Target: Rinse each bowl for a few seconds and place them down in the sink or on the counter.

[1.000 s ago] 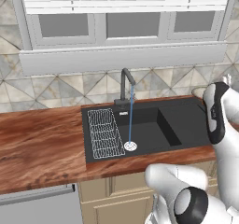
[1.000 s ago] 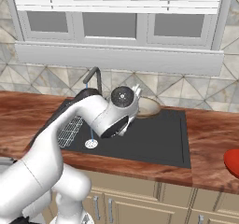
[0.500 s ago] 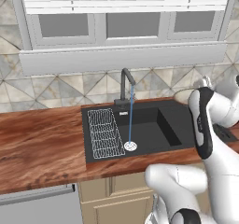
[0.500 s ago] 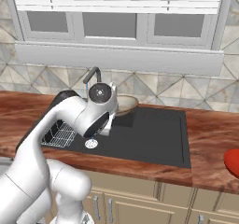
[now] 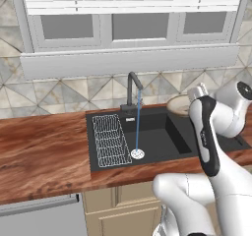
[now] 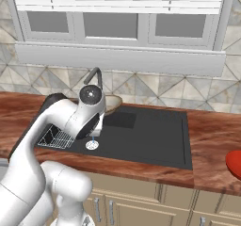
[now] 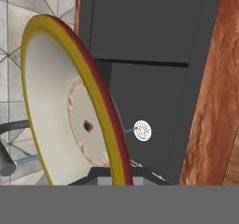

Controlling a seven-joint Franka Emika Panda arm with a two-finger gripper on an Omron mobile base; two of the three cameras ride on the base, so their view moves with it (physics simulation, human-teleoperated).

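Fingertips are staying hidden behind the arm in both base views, and in the hand view the gripper is pinched shut on the rim of the cream bowl, whose lower edge is cut off. Only a sliver of that bowl is showing past the arm, above the sink's far right corner, while the red bowl is sitting cropped on the counter at right. Since the earlier frames the arm is swinging the bowl left toward the faucet, water is still running.

No legible txt, labels or nos. — anywhere
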